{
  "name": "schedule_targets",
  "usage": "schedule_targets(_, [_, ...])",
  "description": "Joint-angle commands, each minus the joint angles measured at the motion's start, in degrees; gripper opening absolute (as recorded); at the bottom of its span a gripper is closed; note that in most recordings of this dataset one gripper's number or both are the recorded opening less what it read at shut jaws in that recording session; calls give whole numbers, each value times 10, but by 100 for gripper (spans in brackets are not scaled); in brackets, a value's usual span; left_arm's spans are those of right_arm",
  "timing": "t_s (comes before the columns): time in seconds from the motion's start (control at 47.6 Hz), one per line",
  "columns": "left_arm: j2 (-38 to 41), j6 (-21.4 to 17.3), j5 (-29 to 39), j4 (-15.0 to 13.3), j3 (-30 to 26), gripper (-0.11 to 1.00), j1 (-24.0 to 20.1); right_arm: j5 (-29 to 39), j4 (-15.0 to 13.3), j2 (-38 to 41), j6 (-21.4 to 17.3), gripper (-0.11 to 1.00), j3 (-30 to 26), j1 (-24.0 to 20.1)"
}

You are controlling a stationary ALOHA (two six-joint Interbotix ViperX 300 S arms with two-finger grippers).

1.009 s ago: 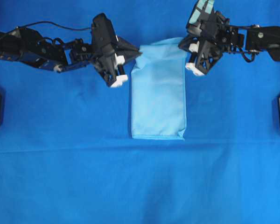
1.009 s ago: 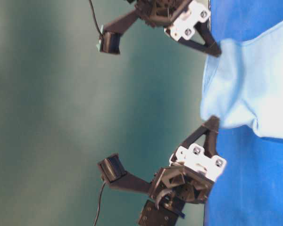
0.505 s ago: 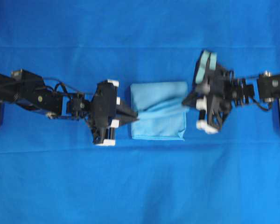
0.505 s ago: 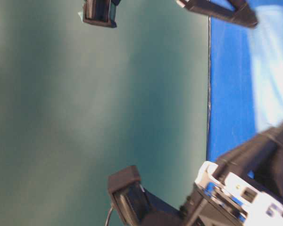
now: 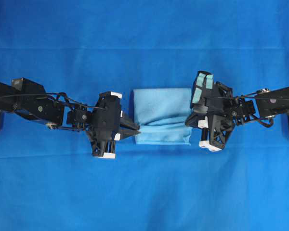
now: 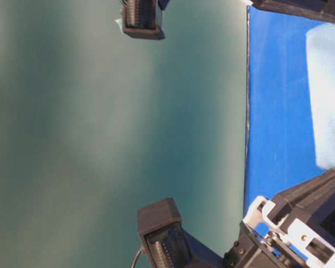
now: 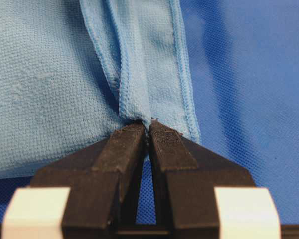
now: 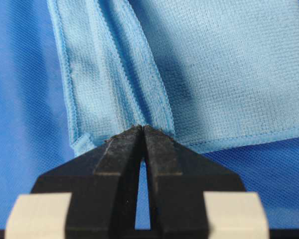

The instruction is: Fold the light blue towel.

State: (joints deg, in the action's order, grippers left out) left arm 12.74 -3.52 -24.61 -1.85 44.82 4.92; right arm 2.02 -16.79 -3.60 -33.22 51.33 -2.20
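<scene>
Light blue towel (image 5: 162, 115) lies folded near the middle of the deep blue sheet (image 5: 144, 192), between the two arms. Outline is a compact rectangle, a little wider than deep, so its long axis runs left–right. The far edge is straight; along the near edge a loose fold stands up as a ridge running across it.

Left gripper (image 5: 136, 132) is at the towel's near-left corner, fingertips pressed together and pinching a gathered pleat of hem, clear in the left wrist view (image 7: 148, 128). Right gripper (image 5: 189, 121) is at the right edge, jaws likewise pinched on a hemmed fold (image 8: 142, 130).

Table-level view cuts off the fingertips; only a pale strip of towel (image 6: 326, 100) shows, and grip detail cannot be read there.

No brand, label or legible writing visible on towel or sheet.
</scene>
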Motion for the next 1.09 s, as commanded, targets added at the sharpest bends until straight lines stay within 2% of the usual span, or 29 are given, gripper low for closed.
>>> schedule_targets(0.0, [-11,1,-2,1,-8,5,-3,-2,2,0,-1,3,-12,-1])
schedule_targets(0.042, [-11,1,-2,0,-8,9,-2,-2,2,1,-1,3,-13,-1])
schedule_targets(0.147, [-11,2,-2,1,-9,34,-3,-4,2,2,-2,7,-18,-5])
schedule_targets(0.189, [-11,2,-2,1,-8,51,-2,-2,2,2,-2,21,-20,-11])
schedule_targets(0.231, [-12,1,-2,1,-8,62,-2,0,2,0,-2,36,-24,-18])
schedule_targets(0.273, [-14,1,-1,0,-7,67,-3,4,2,-2,-1,48,-26,-24])
schedule_targets(0.336, [-21,0,4,0,-6,66,-2,18,2,-11,-1,63,-32,-33])
schedule_targets(0.378, [-27,0,8,0,-5,62,-2,30,2,-18,-1,66,-34,-38])
schedule_targets(0.483, [-53,1,26,1,-5,58,1,68,-1,-51,4,60,-46,-50])
schedule_targets(0.694, [-138,1,86,1,5,58,7,125,-23,-126,6,62,-47,-51])
schedule_targets(1.072, [-326,0,101,1,89,58,8,132,-78,-287,5,62,6,-46])
